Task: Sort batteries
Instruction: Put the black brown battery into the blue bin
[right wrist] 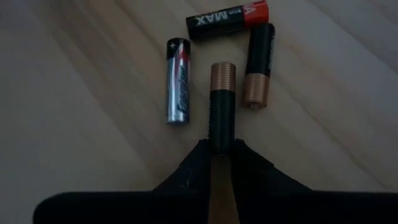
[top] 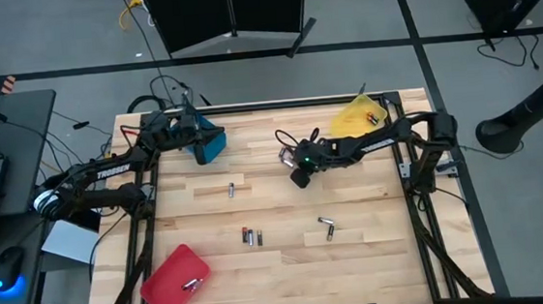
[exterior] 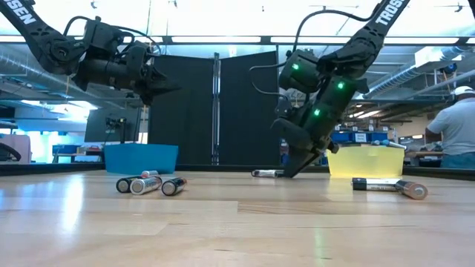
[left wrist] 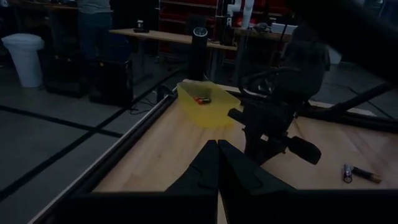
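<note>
My right gripper (right wrist: 222,149) hangs low over the middle of the table (top: 298,176), shut on a black battery with a copper end (right wrist: 222,93). Three more batteries lie on the wood around it: a silver one (right wrist: 178,81), a black-and-red one (right wrist: 227,14) and a black-and-copper one (right wrist: 258,65). Other batteries lie loose on the table (top: 231,188), (top: 251,236), (top: 326,227). My left gripper (exterior: 165,87) is shut and empty, raised above the blue tray (top: 210,144). My right gripper pinches the battery's black end (right wrist: 222,140) between its two fingers. The battery lies along the fingers, its copper end pointing away from them. The fingers (exterior: 293,165) slant down from the right, reaching the table top. Whether the battery rests on the wood, I cannot tell.
A yellow tray (top: 356,118) at the far right holds a battery (left wrist: 200,99). A red tray (top: 175,281) at the near left holds one too (top: 191,285). Bare wood lies between the battery groups. A person (exterior: 456,126) stands in the room beyond the table.
</note>
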